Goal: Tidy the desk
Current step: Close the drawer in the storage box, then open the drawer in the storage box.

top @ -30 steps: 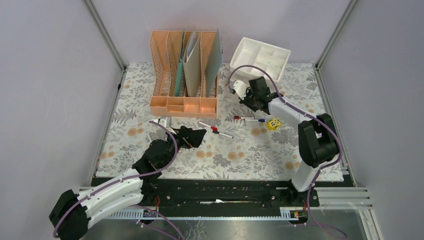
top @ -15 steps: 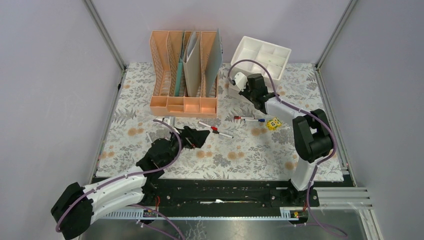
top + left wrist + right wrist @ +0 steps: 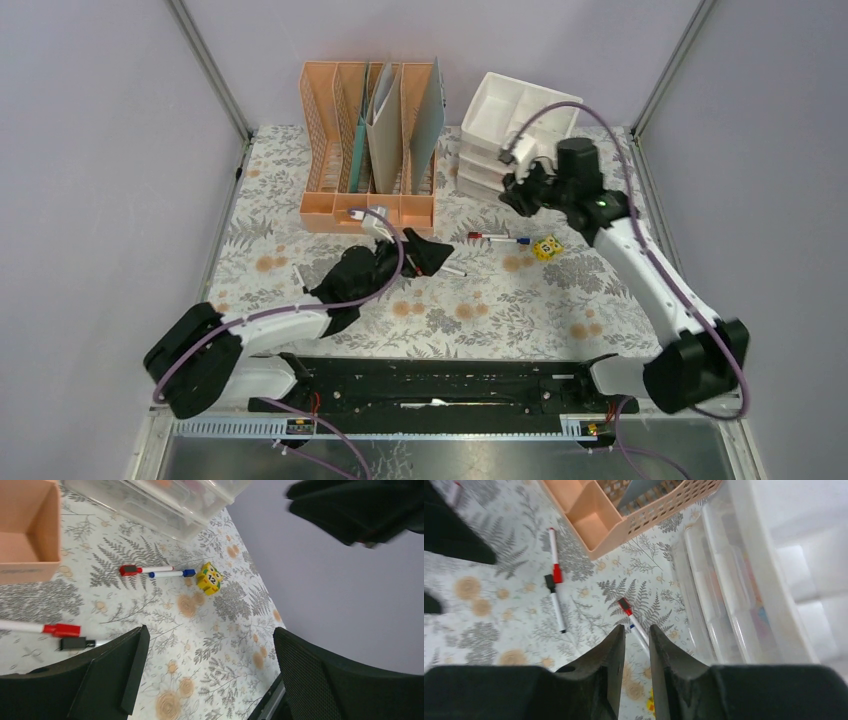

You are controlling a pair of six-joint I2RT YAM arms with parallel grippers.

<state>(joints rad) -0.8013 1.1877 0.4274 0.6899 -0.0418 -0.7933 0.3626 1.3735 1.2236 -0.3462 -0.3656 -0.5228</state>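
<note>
Bench (image 3: 600, 300) tidying: you're hovering L tool (image 3: 210, 680), spread wide, over red marker (image 3: 40, 628); R tool (image 3: 636, 645) nearly together, empty. Next: descend, pinch barrel.

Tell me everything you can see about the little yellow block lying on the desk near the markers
The yellow block is a small cube-like piece with green corner markings and a white face printed with the number 12; it looks like painted wood or plastic. It lies on the desk, tilted off square to its edges, right of the red-capped marker and blue-capped marker. The blue-capped marker's cap end sits right by it; contact cannot be told. Neither gripper touches it.
</note>
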